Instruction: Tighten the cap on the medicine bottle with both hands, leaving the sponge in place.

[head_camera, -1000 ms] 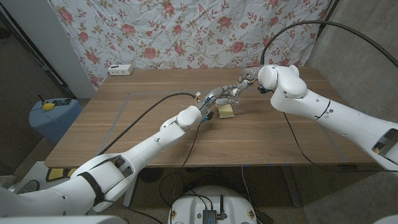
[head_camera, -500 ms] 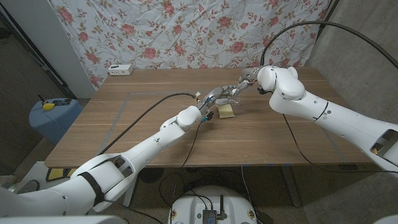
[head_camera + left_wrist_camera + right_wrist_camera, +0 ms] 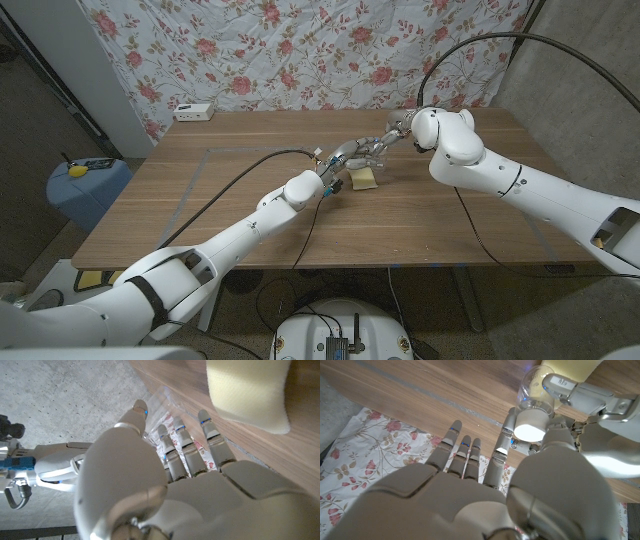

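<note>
Over the table's middle my left hand [image 3: 355, 152] grips a clear medicine bottle [image 3: 536, 387], fingers wrapped around its body. Its white cap [image 3: 530, 431] faces my right hand [image 3: 396, 125]. In the right wrist view the right hand [image 3: 470, 485] has its thumb on one side of the cap and a finger on the other, pinching it; the other fingers are spread. The yellow sponge [image 3: 365, 178] lies on the wood just below both hands, and the left wrist view shows that sponge [image 3: 247, 392] beyond the left hand [image 3: 150, 485].
The wooden table [image 3: 200, 200] carries a small white box [image 3: 193, 112] at its far left edge. A floral cloth [image 3: 300, 50] hangs behind. A blue bin [image 3: 85, 185] stands off the table's left side. Cables run along both arms.
My right arm has shifted slightly to the left and turned a little at the cap. The left hand, the bottle and the sponge stay where they were.
</note>
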Controlling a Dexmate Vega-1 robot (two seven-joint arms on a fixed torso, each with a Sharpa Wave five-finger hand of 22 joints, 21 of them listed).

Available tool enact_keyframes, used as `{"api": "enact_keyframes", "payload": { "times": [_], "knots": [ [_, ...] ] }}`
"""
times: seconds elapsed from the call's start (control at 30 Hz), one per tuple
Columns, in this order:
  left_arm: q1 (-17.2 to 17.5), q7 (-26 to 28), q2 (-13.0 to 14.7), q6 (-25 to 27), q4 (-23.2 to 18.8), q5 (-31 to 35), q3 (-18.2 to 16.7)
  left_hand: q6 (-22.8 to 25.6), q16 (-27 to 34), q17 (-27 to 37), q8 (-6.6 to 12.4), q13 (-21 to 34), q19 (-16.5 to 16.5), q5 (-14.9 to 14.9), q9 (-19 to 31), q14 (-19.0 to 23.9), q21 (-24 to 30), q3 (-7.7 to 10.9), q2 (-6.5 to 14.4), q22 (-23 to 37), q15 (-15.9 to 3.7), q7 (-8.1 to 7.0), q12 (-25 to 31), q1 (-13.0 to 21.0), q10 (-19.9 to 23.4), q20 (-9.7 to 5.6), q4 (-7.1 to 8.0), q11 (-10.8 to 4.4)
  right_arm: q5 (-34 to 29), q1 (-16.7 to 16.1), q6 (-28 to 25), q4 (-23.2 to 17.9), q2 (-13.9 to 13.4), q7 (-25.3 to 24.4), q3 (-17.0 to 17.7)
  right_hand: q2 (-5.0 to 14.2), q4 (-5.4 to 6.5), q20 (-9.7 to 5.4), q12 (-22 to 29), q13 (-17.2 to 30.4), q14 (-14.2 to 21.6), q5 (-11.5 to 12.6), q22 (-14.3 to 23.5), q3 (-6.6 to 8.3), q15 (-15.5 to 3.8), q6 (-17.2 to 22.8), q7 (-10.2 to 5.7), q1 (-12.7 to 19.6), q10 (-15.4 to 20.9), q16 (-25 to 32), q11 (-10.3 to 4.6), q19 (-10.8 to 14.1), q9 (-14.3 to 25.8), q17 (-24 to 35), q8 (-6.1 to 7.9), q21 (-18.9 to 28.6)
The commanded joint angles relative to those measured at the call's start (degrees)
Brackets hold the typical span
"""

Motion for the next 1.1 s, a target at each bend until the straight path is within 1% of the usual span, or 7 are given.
{"api": "enact_keyframes", "payload": {
  "times": [0.03,0.17,0.27,0.43,0.57,0.8,1.1],
  "knots": [
    [-0.03,-0.25,0.08,-0.08,-0.10,-0.12,-0.02,0.34,0.28,0.13,-0.04,0.23,0.32,0.34,0.15,0.66,-0.25,0.42,0.63,0.26,-2.20,0.05,0.32,-0.31,0.67,-0.16,0.24,0.02,-4.09,-0.85,-0.67,0.36,0.75,0.07,-0.56,-0.07,-0.13,-0.44,0.34,0.05,1.41,0.34,0.23,-0.08,-0.51,3.67,-0.41,-0.44,1.96,0.51,-0.14,1.19,0.05,0.05,1.28,0.29],
    [0.26,-0.05,0.21,0.12,-0.58,-0.09,-0.07,0.41,0.25,0.11,-0.02,0.23,0.30,0.34,0.15,0.69,-0.29,0.47,0.58,0.26,-2.19,-0.03,0.32,-0.33,0.67,-0.21,0.23,0.04,-5.33,-1.56,-0.80,0.41,1.24,-0.54,-0.25,-0.14,-0.15,-0.90,0.46,0.01,2.41,0.45,0.25,-0.15,-1.13,6.26,-0.54,-0.95,3.19,0.67,-0.52,1.93,-0.05,0.03,2.11,0.38],
    [0.52,0.20,0.34,0.28,-0.99,-0.01,-0.11,0.44,0.21,0.11,-0.02,0.23,0.26,0.35,0.15,0.67,-0.33,0.54,0.59,0.26,-2.10,-0.04,0.29,-0.32,0.60,-0.20,0.21,0.02,-6.45,-2.01,-1.14,0.50,1.71,-0.76,-0.19,-0.16,-0.27,-1.45,0.87,-0.03,4.08,0.62,0.30,-0.11,-1.83,9.29,-0.50,-1.43,5.66,0.99,-1.73,2.79,-0.22,0.01,3.00,0.45],
    [1.04,0.57,0.56,0.51,-1.67,0.01,-0.22,0.49,0.17,0.10,-0.01,0.23,0.20,0.36,0.15,0.63,-0.40,0.62,0.57,0.26,-2.06,-0.07,0.34,-0.31,0.72,-0.27,0.19,-0.05,-7.87,-2.84,-1.32,0.54,2.28,-1.21,0.16,-0.34,-0.31,-2.12,1.26,-0.09,5.52,0.68,0.32,-0.21,-2.60,13.27,-0.35,-2.25,8.43,1.11,-1.53,3.75,-0.41,-0.02,4.23,0.50],
    [1.41,0.88,0.75,0.71,-2.20,0.11,-0.28,0.52,0.14,0.11,0.00,0.23,0.24,0.37,0.15,0.57,-0.40,0.69,0.60,0.26,-1.94,-0.08,0.30,-0.29,0.61,-0.27,0.17,0.02,-8.53,-3.80,-1.36,0.35,2.61,-1.90,0.86,-0.96,-0.23,-2.66,1.61,-0.16,6.96,0.66,0.33,-0.62,-3.56,16.85,-0.09,-3.37,10.94,1.27,-2.35,4.47,-0.58,-0.07,5.40,0.50],
    [1.85,1.35,0.98,0.83,-2.87,0.26,-0.41,0.65,0.13,0.11,0.03,0.23,0.19,0.38,0.15,0.59,-0.46,0.83,0.64,0.26,-1.89,-0.05,0.28,-0.22,0.55,-0.27,0.13,0.19,-9.19,-4.77,-0.92,0.10,2.85,-2.11,1.89,-1.44,0.18,-2.89,1.65,-0.21,7.88,0.71,0.34,-1.17,-3.69,17.88,-0.06,-4.92,12.45,1.35,-2.50,5.10,-0.75,-0.02,5.84,0.50],
    [1.93,1.25,0.98,0.65,-2.82,0.21,-0.42,0.71,0.13,0.12,0.03,0.23,0.09,0.38,0.15,0.59,-0.53,0.92,0.66,0.27,-1.93,-0.18,0.32,-0.28,0.65,-0.32,0.16,0.04,-10.00,-5.52,-0.96,-0.70,2.79,-0.61,2.88,-2.49,0.64,-2.80,0.93,-0.23,7.79,0.73,0.34,-2.15,-3.26,16.37,0.35,-6.97,12.26,0.97,-0.94,4.99,-0.83,0.03,5.18,0.19]
  ]
}}
